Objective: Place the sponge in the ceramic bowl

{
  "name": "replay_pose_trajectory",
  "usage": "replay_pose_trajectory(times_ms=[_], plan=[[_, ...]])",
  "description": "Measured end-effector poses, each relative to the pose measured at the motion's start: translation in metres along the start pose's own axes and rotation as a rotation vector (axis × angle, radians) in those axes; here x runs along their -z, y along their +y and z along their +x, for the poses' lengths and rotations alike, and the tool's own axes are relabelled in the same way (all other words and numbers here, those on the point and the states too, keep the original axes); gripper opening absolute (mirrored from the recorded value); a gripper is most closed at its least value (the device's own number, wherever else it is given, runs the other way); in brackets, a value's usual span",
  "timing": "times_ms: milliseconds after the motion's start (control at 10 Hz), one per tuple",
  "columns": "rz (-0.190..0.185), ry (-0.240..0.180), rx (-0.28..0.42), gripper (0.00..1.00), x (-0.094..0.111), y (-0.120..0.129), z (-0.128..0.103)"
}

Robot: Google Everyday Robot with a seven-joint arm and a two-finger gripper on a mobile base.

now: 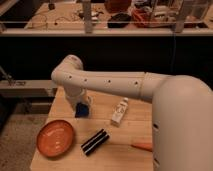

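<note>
The dark-blue sponge (pixel 81 110) hangs at the tip of my gripper (pixel 81 105), which is shut on it and reaches down from the white arm's wrist. It sits above the table's left half, just up and to the right of the ceramic bowl (pixel 56 138). The wide orange-terracotta bowl rests near the front left corner with nothing inside. My forearm covers the table behind the sponge.
A black ribbed bar (pixel 95 141) lies right of the bowl. A small white bottle (pixel 120 111) lies mid-table, and an orange carrot-like piece (pixel 142 146) is at the front right. The wooden table (pixel 112 155) ends close left of the bowl. A cluttered bench runs behind.
</note>
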Motion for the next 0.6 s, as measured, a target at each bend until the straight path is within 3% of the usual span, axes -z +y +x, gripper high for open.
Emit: replay_pose_trajectory(times_ms=[400, 600], plan=[[-0.009, 0.005, 0.081, 0.0, -0.011, -0.054, 0.004], [-0.018, 0.004, 0.116, 0.0, -0.014, -0.061, 0.0]])
